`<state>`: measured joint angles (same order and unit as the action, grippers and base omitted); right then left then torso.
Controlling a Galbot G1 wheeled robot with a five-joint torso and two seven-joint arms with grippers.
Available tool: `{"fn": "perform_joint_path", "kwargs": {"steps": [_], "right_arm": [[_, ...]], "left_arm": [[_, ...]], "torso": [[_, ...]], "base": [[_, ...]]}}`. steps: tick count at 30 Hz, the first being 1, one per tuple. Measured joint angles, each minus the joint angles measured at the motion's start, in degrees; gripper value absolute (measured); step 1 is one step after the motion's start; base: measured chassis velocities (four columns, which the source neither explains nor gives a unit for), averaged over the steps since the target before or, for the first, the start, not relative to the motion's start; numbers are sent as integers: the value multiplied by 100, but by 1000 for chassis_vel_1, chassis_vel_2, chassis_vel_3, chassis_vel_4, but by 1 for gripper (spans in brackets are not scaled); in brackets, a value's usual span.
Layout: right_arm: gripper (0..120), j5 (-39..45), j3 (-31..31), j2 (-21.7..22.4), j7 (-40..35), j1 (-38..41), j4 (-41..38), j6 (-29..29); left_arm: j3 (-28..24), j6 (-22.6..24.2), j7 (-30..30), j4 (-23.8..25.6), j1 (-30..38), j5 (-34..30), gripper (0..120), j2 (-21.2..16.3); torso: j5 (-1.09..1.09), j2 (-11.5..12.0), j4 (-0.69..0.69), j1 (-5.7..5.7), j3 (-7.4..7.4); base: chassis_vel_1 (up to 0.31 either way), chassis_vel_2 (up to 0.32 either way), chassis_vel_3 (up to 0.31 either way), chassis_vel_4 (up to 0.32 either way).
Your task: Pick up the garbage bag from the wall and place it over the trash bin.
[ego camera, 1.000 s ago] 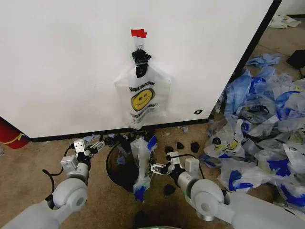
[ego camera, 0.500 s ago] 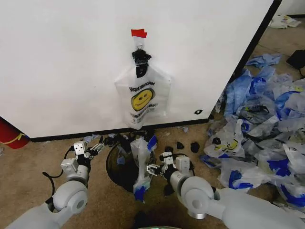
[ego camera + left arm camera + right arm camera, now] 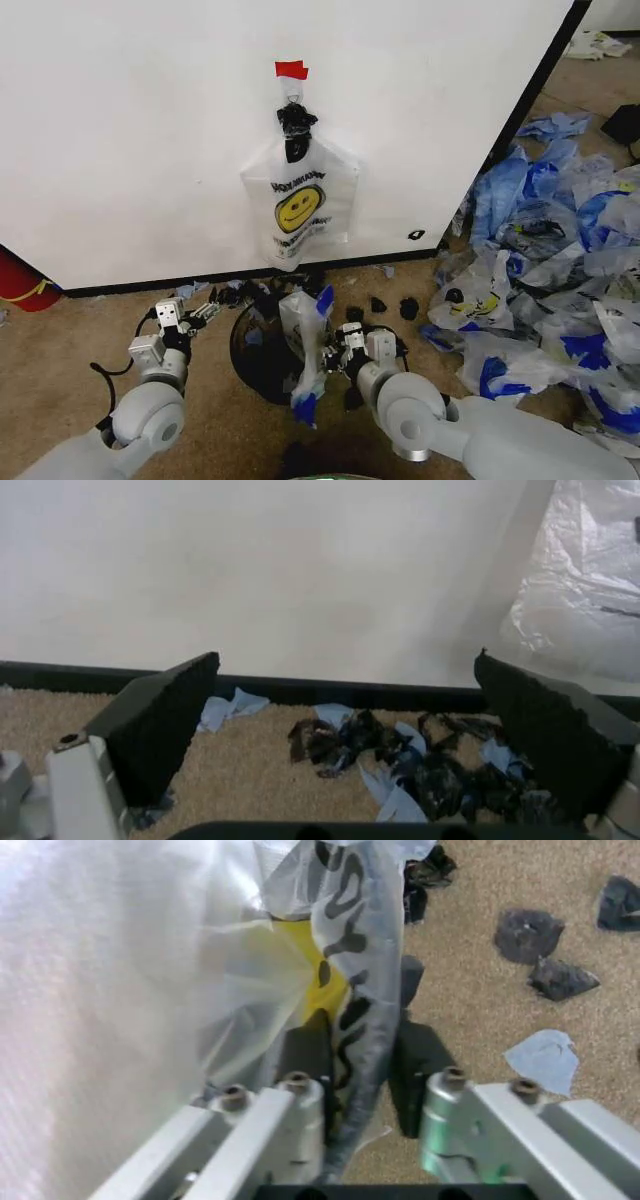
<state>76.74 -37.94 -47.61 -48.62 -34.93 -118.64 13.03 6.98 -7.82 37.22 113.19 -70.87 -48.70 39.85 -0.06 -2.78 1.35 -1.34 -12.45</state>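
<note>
- The garbage bag (image 3: 296, 205) hung from a hook on the wall (image 3: 150, 130), just under a scrap of red tape (image 3: 291, 69); its black print above the yellow smiley face was too wrinkled for me to read.
- A second bag (image 3: 303, 350) with blue handles lay draped over the trash bin (image 3: 255, 350) on the brown carpet (image 3: 215, 430), near the wall's black base strip.
- In my right wrist view, black letters ran down that second bag (image 3: 350, 975), but I could not make them out.
- My right gripper (image 3: 332, 357) was nearly closed, with a fold of the second bag between its fingers.
- My left gripper (image 3: 205, 310) was spread wide, empty, low beside the bin.
- A heap of blue and white bags (image 3: 550, 260) covered the carpet off to my right.
</note>
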Motion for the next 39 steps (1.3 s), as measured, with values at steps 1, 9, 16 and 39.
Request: {"fn": "perform_joint_path", "kwargs": {"steps": [1,9,16,39], "right_arm": [[8,-7,10,13,-3,-12,-7,-6],[0,-55,45,108,5,-63,-53,-77],[0,-179,317,276,194,-262,-115,-133],[0,-2686,1560,1829,2424,-529,-246,-479]], "left_arm": [[-3,-1,-4,0,1,2,100,-6],[-33,-29,-45,-28,41,45,100,-20],[-66,-85,-75,-41,77,91,100,-10],[-367,-491,-2241,1612,890,-2125,100,-578]], "torso": [[0,0,0,0,0],[0,0,1,0,0],[0,0,0,0,0],[1,0,-1,0,0]], "base": [[0,0,0,0],[0,0,0,0],[0,0,0,0],[0,0,0,0]]}}
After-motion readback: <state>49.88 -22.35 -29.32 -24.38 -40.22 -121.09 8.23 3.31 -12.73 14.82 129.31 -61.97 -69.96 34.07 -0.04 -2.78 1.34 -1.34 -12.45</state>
